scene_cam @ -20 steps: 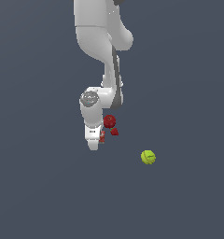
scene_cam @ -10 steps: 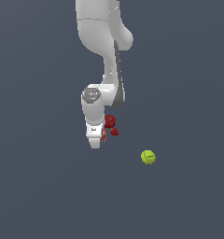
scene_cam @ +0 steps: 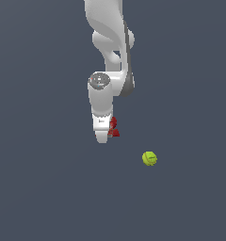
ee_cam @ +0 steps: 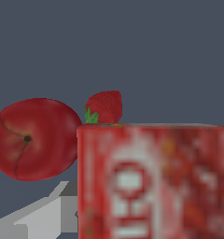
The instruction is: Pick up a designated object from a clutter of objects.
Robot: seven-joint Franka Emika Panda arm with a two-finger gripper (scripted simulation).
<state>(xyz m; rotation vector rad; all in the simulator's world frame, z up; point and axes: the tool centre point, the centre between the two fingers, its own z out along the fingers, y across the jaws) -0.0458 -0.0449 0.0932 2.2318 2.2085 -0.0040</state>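
- Four small items make up the clutter: a red lettered box point(ee_cam: 151, 182), a round dark red apple point(ee_cam: 37, 138), a strawberry point(ee_cam: 104, 106) and a yellow-green tennis ball point(scene_cam: 149, 158).
- Surface: apart from the red box, held between the pincer's fingers, everything is on a plain dark grey floor point(scene_cam: 49, 188); no edge or corner of it shows in either view.
- Red lettered box: in the wrist view it is closest to the camera, its blurred white lettering facing the lens, and it covers part of the apple's side.
- Apple: beside the box and partly behind it, with its stem pit showing.
- Strawberry: behind both, seen above the box's upper edge, green leaves at its lower side.
- Exterior view: only slivers of red point(scene_cam: 114, 127) show beside the arm's wrist; the separate items cannot be told apart there.
- Tennis ball: well apart from the red group, toward the exterior view's right and lower in that picture.
- Pincer point(scene_cam: 102, 136): low over the rest of the red group, pointing downward; its fingers are closed on the red box.
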